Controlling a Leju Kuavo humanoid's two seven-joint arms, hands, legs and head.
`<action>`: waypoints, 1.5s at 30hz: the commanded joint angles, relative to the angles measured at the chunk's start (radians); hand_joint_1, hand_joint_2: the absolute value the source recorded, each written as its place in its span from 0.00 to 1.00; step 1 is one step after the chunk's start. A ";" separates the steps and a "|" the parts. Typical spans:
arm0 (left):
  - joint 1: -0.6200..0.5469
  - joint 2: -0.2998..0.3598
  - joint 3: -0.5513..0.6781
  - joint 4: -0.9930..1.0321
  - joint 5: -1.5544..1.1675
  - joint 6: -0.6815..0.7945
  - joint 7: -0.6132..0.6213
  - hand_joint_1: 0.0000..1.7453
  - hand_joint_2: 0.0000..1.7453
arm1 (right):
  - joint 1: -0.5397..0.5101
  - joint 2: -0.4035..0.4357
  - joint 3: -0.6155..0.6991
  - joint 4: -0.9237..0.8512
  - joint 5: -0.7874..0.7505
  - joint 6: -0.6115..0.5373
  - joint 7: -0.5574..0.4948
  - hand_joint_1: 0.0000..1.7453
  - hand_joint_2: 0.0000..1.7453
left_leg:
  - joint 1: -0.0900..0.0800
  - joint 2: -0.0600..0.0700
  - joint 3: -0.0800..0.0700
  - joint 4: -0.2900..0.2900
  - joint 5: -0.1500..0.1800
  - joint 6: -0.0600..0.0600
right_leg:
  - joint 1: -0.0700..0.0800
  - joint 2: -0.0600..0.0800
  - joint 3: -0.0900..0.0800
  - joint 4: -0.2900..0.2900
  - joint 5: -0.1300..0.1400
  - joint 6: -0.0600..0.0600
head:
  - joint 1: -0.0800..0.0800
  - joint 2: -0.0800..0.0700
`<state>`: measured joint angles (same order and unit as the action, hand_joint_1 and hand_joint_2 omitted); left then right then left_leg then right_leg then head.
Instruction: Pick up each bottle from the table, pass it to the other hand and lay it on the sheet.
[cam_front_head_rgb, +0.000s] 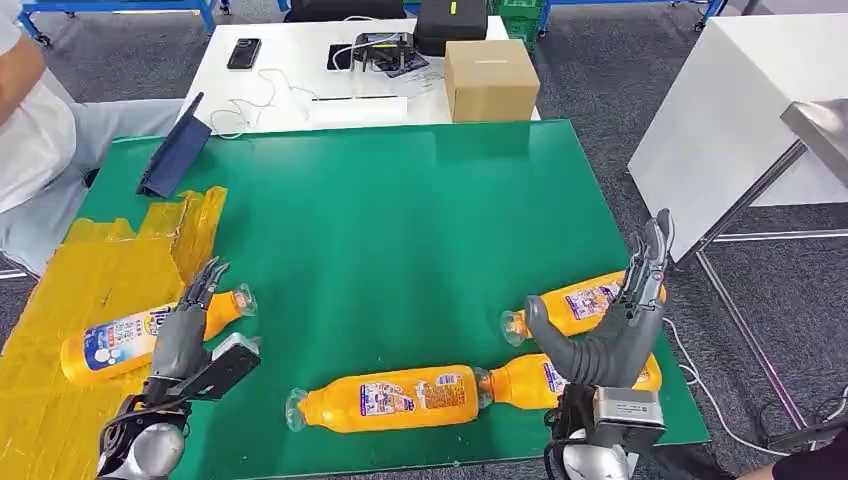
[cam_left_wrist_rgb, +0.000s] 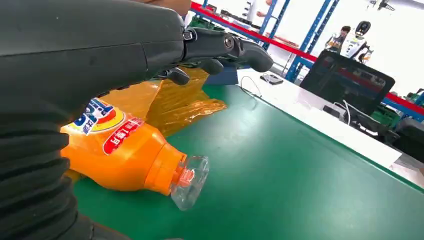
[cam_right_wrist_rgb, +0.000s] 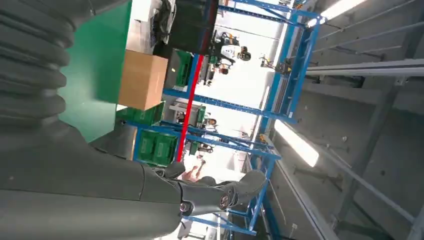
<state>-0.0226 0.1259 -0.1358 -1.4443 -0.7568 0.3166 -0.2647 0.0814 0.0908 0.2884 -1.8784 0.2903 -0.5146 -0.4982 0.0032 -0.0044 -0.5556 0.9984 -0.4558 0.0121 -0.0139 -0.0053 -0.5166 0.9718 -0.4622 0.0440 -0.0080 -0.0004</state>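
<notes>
Green matting covered the table I was working over, with a crinkly yellow sheet spread across its near-left corner and hanging off the edge. One orange bottle was lying on its side on that sheet, clear cap pointing right, its neck end just past the sheet's edge onto the green. My left hand was right over it with the fingers stretched out straight and apart, holding nothing; from the left wrist view I could see the fingers sitting above the bottle, not wrapped round it.

Over on the near-right, three more orange bottles were lying flat on the mat: one in the near middle, a second butted up cap-to-base against it, and a third a bit farther back, partly behind my right hand. That hand was raised with fingers pointing up and spread, thumb sticking out left, empty.

Farther back sat a white table with a cardboard box, a phone and some cables. A person in a white top sat at the far left.
</notes>
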 joint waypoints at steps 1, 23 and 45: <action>-0.019 -0.015 0.018 0.023 0.006 -0.002 0.001 0.00 1.00 | -0.019 -0.014 -0.016 0.045 -0.004 -0.002 -0.003 0.00 1.00 | 0.001 0.000 0.001 0.000 0.000 0.000 | 0.001 0.000 0.002 -0.001 0.000 -0.001 | 0.000 0.000; 0.114 -0.136 -0.061 -0.229 0.468 -0.162 -0.153 0.00 1.00 | 0.036 -0.455 -0.347 0.360 0.610 0.334 0.272 0.00 1.00 | -0.002 -0.010 -0.004 0.001 0.001 0.005 | -0.001 -0.009 0.004 -0.010 0.003 0.004 | 0.011 0.000; 0.118 -0.147 -0.081 -0.218 0.473 -0.182 -0.153 0.00 1.00 | 0.053 -0.486 -0.387 0.347 0.665 0.296 0.297 0.00 1.00 | -0.001 -0.008 -0.003 0.000 0.001 0.005 | -0.001 -0.008 0.003 -0.010 0.003 0.004 | 0.011 0.000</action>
<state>0.1112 -0.0153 -0.1915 -1.6918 -0.2926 0.1427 -0.4200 0.1387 -0.3857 -0.0786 -1.5644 0.9419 -0.2209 -0.2087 0.0015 -0.0123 -0.5608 0.9992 -0.4543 0.0181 -0.0152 -0.0134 -0.5156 0.9634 -0.4588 0.0500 0.0034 -0.0004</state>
